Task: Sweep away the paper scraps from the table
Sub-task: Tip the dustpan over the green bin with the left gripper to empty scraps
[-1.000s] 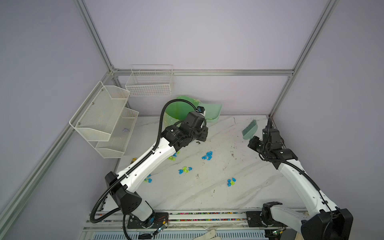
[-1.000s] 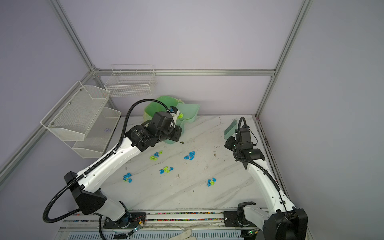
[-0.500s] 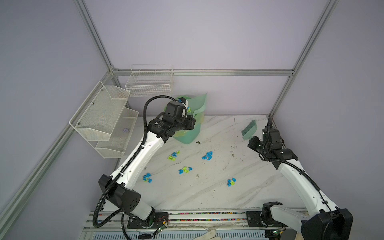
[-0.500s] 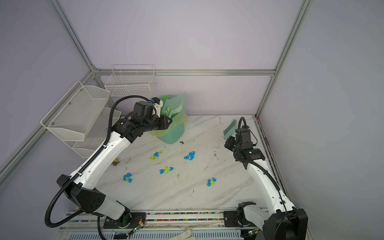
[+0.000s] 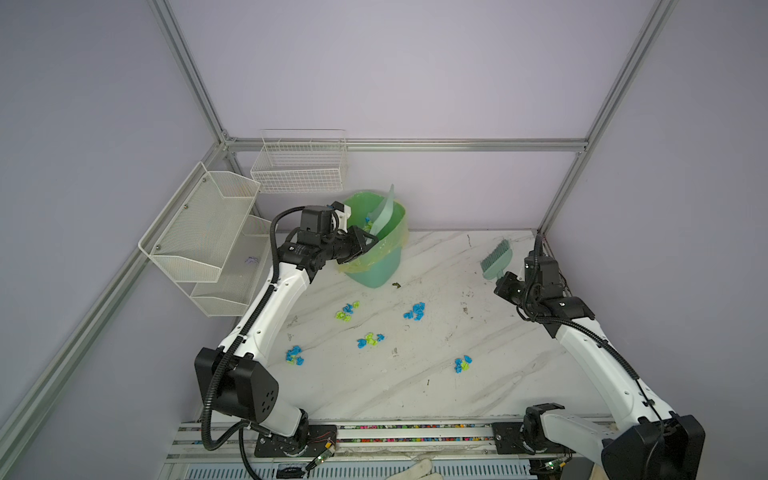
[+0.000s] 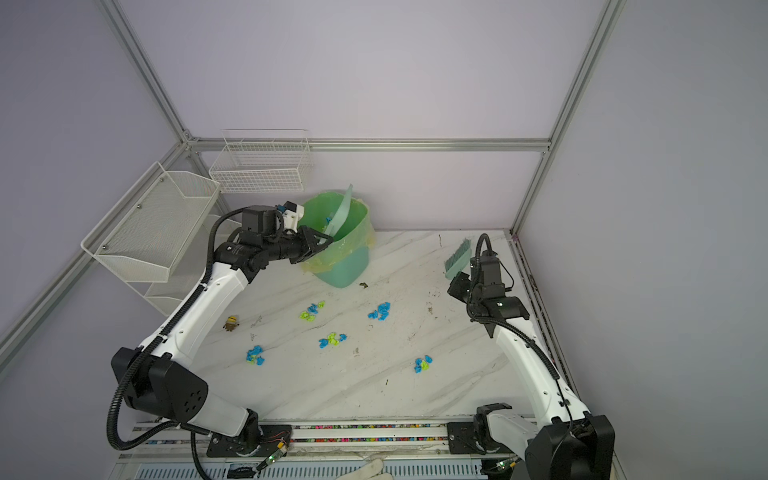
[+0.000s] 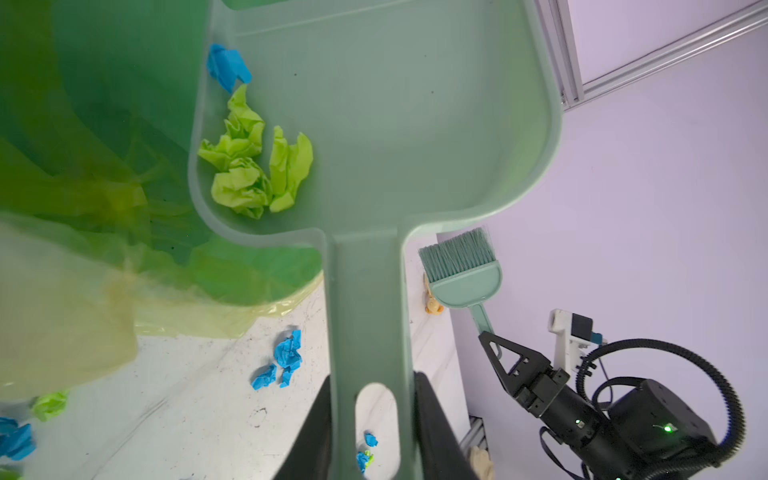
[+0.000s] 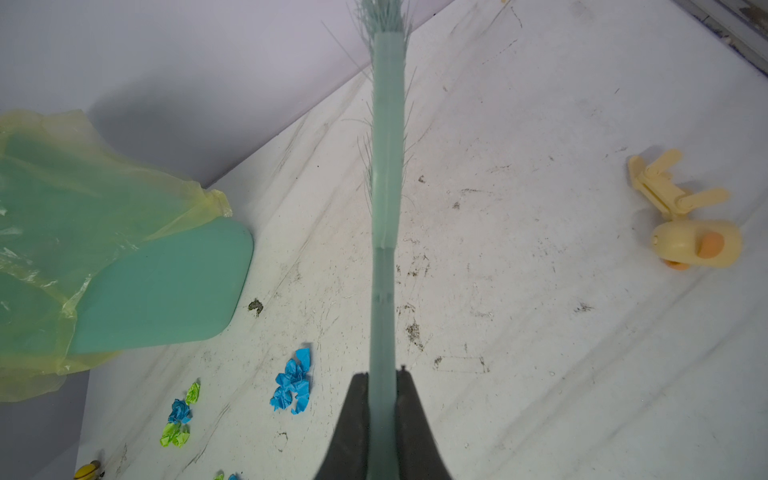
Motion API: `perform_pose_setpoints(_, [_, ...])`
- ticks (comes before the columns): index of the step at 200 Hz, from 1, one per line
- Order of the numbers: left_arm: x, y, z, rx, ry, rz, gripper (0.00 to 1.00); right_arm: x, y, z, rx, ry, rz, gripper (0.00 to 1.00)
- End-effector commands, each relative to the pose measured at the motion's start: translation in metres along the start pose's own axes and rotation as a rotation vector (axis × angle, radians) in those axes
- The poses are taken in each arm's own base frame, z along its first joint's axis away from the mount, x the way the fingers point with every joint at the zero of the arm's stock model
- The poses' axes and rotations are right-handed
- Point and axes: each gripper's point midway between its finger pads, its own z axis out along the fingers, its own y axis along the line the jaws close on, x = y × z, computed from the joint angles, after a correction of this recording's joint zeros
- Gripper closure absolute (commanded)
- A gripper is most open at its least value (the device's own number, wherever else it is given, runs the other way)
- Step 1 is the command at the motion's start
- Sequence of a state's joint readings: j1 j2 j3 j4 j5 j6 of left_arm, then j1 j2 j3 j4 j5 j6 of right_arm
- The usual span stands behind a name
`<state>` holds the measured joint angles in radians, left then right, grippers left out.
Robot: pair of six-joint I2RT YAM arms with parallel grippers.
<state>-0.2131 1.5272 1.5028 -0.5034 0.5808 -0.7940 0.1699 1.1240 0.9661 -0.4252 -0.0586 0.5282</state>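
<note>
While the left fingers (image 7: 309,432) clamp the dustpan (image 7: 395,104) by its handle, the pan tilts over the rim of the green bin (image 5: 380,266) at the back edge of the desk (image 5: 374,390), with some paper scraps (image 7: 249,166) lying in its corner. Right fingers (image 8: 355,415) pinch the brush (image 5: 496,257) handle tight, bristles toward the back wall near the right corner. Five more clusters lie well apart across the mid desk, between the arms.
</note>
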Motion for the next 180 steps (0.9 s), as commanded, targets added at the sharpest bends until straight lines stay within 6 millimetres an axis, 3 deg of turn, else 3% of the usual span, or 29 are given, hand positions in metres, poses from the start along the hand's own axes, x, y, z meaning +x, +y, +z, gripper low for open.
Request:
perform_pose_setpoints(1, [-0.007, -0.034, -0.020, 0.232, -0.006, -0.045, 1.00, -0.007, 0.006, -0.004, -0.034, -0.035, 0.001, 1.00])
perform_pose_setpoints(79, [-0.027, -0.046, -0.045, 0.555, -0.038, -0.228, 1.00, -0.005, 0.007, -0.008, -0.046, -0.031, 0.007, 1.00])
perform_pose_setpoints(180, [-0.027, -0.046, -0.047, 0.682, -0.005, -0.333, 1.00, -0.004, 0.010, -0.011, -0.063, -0.027, 0.013, 1.00])
